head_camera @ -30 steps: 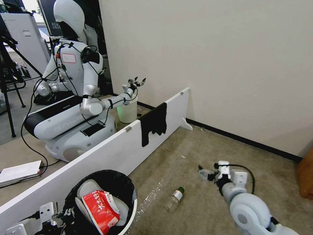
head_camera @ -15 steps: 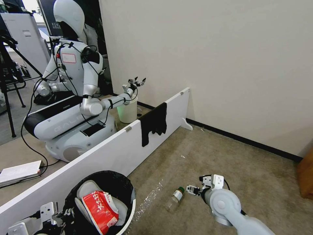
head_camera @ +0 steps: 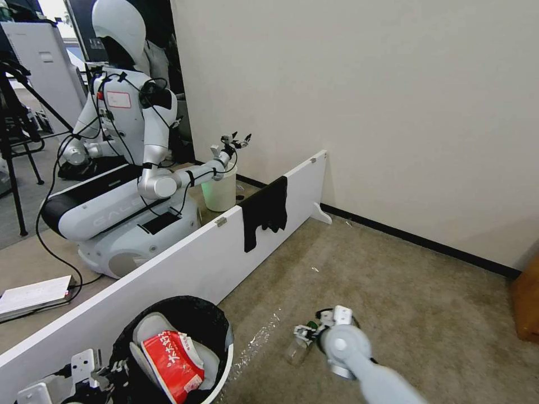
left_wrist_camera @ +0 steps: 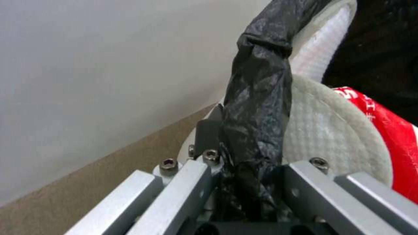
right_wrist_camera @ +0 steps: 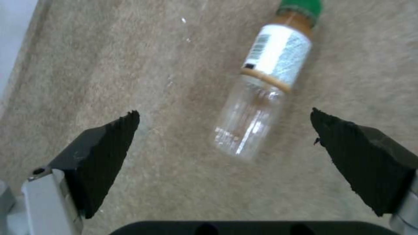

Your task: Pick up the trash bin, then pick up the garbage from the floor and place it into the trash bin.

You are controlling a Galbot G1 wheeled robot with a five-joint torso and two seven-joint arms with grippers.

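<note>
Our right gripper (right_wrist_camera: 224, 130) hangs low over the tan carpet (head_camera: 404, 280) with its two black fingers (right_wrist_camera: 102, 153) spread wide apart and nothing held between them. The little clear bottle (right_wrist_camera: 261, 94) lies flat on the carpet just ahead of this gripper, in line with the gap between the fingers, and neither finger touches it. Its green cap (right_wrist_camera: 300, 7) points away from the gripper, and the clear bottom end is the end nearest to us. A white label (right_wrist_camera: 279, 54) wraps the bottle near the cap. From the head view we see our right gripper (head_camera: 303, 332) right at the bottle (head_camera: 296, 348), with our round white arm joint just behind it. Our left gripper (left_wrist_camera: 244, 169) is down on our left side, and its fingers are pinched tight on the rim of the trash bin (head_camera: 222, 376), squeezing the crinkled black bag (left_wrist_camera: 257, 107) that folds over that rim. The rest of the bin reaches out past this gripper. Inside the bin, just beyond the pinched rim, we see a white slipper (left_wrist_camera: 331, 130) and a red snack packet (left_wrist_camera: 392, 130) lying on it. In the head view our left gripper (head_camera: 109, 373) sits at the near edge of the bin, and the long white board (head_camera: 185, 264) stands just past the bin on the far side. A black cloth (head_camera: 265, 212) hangs over the top of that board, well away from both grippers.
</note>
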